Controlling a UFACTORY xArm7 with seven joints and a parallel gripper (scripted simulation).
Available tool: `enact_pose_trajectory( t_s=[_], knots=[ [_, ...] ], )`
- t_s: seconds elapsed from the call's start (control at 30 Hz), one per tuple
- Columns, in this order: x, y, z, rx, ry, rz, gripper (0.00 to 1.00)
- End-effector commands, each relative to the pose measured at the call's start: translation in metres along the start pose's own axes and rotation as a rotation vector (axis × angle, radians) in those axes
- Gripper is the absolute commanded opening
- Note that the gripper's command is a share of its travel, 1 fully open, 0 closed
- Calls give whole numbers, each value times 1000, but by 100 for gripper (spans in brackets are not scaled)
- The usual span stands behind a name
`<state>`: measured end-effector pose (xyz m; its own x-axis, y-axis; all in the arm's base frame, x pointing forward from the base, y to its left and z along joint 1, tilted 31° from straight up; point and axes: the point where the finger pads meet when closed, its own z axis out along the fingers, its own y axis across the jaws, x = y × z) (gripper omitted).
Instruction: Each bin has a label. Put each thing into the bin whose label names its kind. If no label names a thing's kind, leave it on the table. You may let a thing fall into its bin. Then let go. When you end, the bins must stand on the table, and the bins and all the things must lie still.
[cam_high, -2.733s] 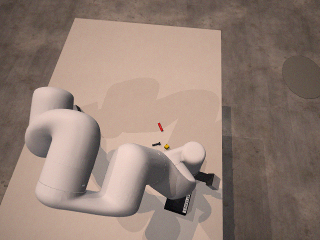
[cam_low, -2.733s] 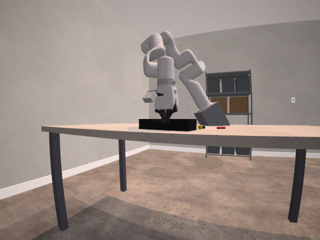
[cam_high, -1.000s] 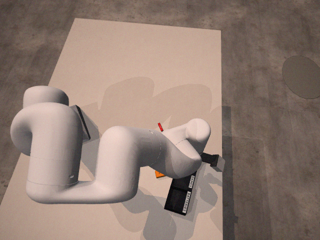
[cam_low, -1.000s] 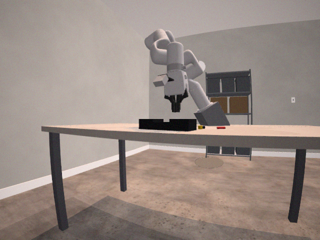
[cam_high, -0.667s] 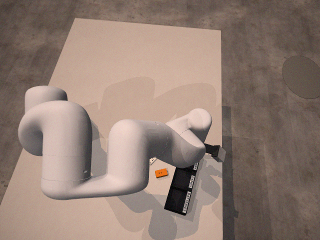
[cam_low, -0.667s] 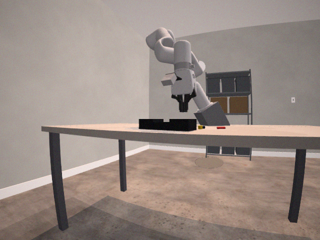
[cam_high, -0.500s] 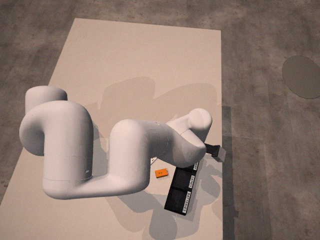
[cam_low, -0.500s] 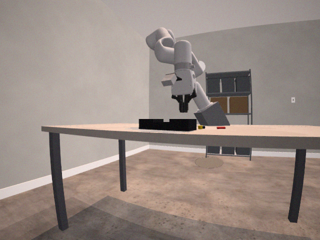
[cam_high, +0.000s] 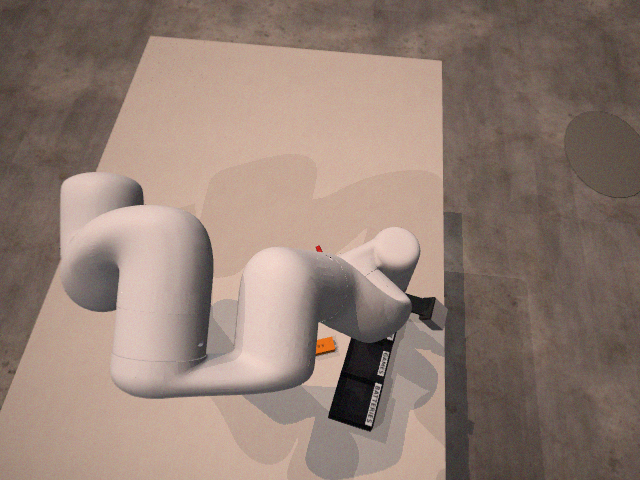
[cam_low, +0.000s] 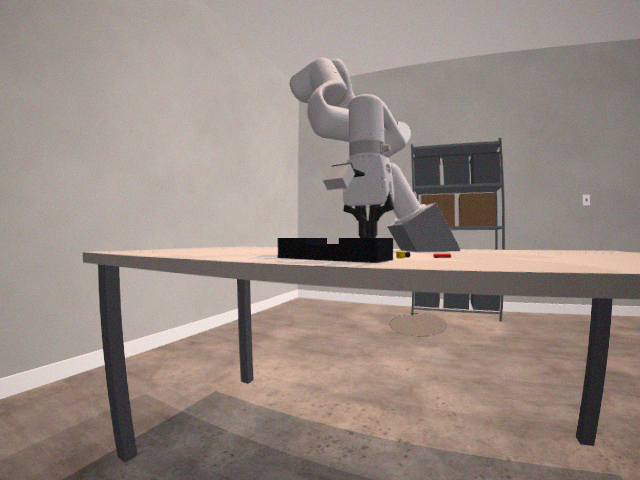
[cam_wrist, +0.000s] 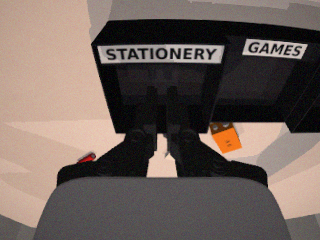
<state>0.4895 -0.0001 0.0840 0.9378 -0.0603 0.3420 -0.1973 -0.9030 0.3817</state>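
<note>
Pale wood forms the table (cam_high: 258, 103), on which a row of black bins (cam_low: 330, 250) stands near one edge, labelled STATIONERY (cam_wrist: 160, 54), GAMES (cam_wrist: 275, 48) and BATTERIES (cam_high: 373, 405). The gripper (cam_wrist: 162, 94) is held upright with its tips at about rim height over the STATIONERY compartment; its fingers are drawn almost together, and nothing is seen gripped between them. An orange 9V battery lies flat on the table, just beside the bins' wall on the arm's side and apart from the fingers, to their right in the wrist view. A small red thing (cam_wrist: 86, 158) lies farther off, to their left. If the battery is judged the next pick, the gripper should be lifted clear of the rim first, so that the bins are not nudged. The fingers should be opened before descent and centred over the battery. Because the battery lies so near the wall, a low, square approach would be needed.
</note>
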Motion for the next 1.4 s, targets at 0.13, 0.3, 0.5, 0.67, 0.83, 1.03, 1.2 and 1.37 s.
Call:
enact_pose_trajectory(
  t_s=[0.13, 0.3, 0.5, 0.67, 0.83, 1.03, 1.2, 1.37],
  knots=[
    [2, -1, 18, 2, 5, 0, 7],
    [2, -1, 25, 2, 5, 0, 7],
    [2, -1, 25, 2, 5, 0, 7],
    [2, -1, 25, 2, 5, 0, 7],
    [2, -1, 25, 2, 5, 0, 7],
    [2, -1, 25, 2, 5, 0, 7],
    [2, -1, 25, 2, 5, 0, 7],
    [2, -1, 25, 2, 5, 0, 7]
  ],
)
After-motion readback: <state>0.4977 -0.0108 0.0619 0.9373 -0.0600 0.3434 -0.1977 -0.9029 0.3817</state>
